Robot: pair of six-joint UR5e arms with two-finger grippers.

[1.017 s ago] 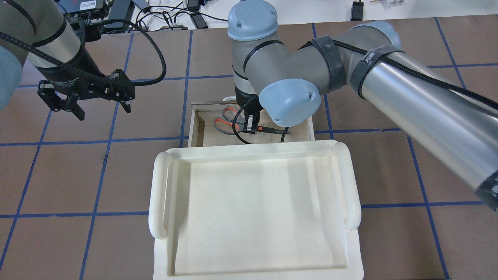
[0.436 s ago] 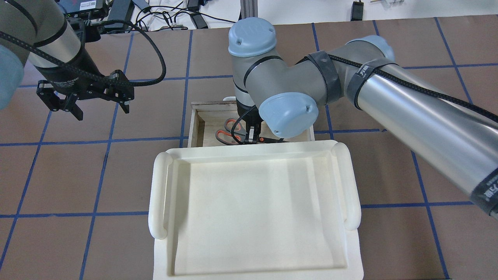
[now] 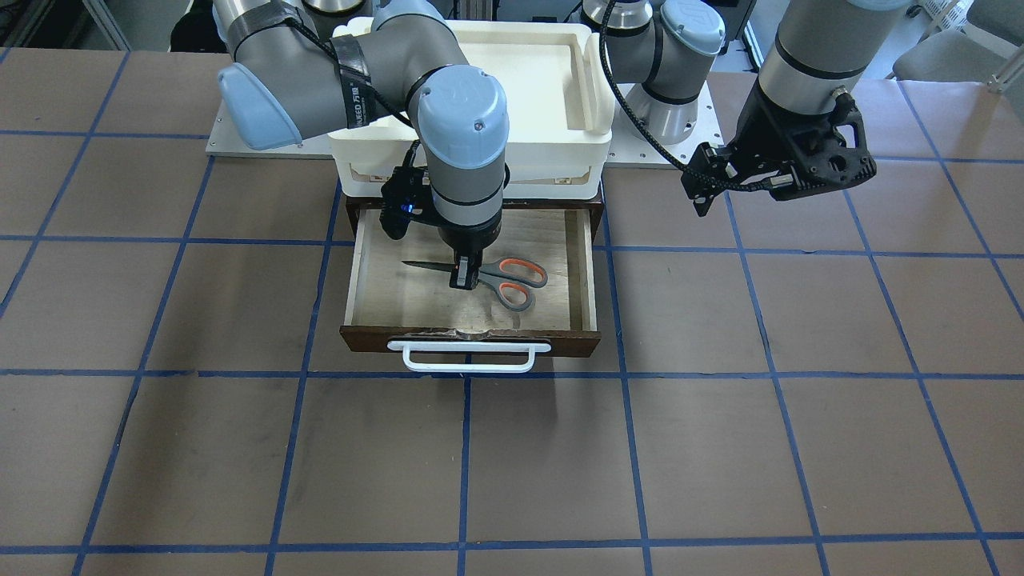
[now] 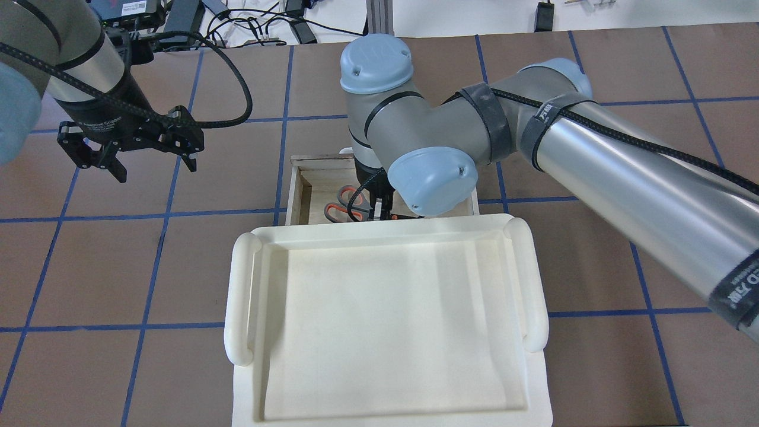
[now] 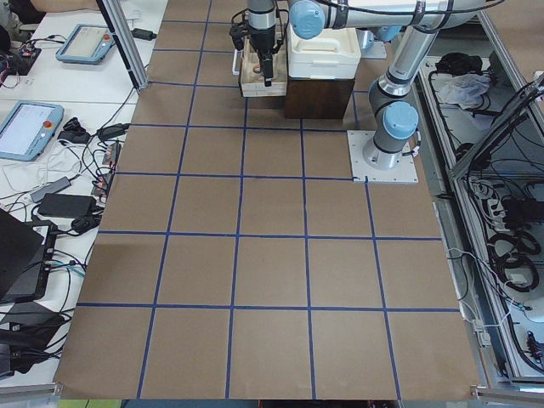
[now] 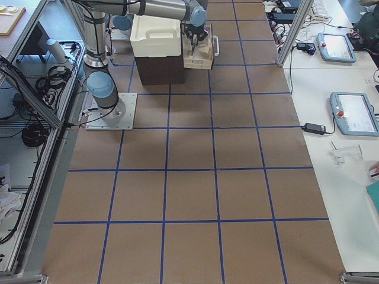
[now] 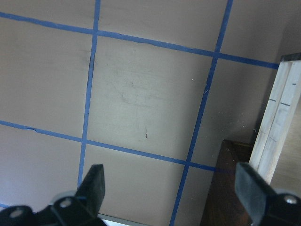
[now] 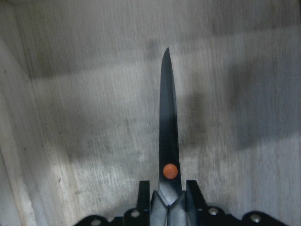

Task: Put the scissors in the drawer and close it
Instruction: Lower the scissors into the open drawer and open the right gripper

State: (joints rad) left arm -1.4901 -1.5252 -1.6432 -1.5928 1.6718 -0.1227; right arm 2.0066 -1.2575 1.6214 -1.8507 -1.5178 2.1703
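The drawer [image 3: 368, 339] stands pulled open, with a dark brown front, a white bar handle [image 3: 468, 358] and a pale plywood floor. My right gripper [image 3: 464, 278] reaches down into it and is shut on the scissors [image 3: 512, 278] near the orange pivot dot [image 8: 170, 170]. The dark blades [image 8: 168, 117] point away over the drawer floor. In the overhead view the grey and orange loops [image 4: 339, 206] show beside the right gripper [image 4: 377, 212]. I cannot tell whether the scissors touch the floor. My left gripper [image 4: 129, 159] is open and empty, over the table left of the drawer [image 4: 299, 196].
A white plastic tray [image 4: 379, 320] sits on top of the dark cabinet and covers the drawer's rear part; it also shows in the front-facing view [image 3: 592, 72]. The left wrist view shows the drawer's corner [image 7: 230, 188] at its right and blue tape lines on the brown table.
My right gripper has carried the scissors lower into the drawer and nearer the tray's edge. The left arm has hardly moved.
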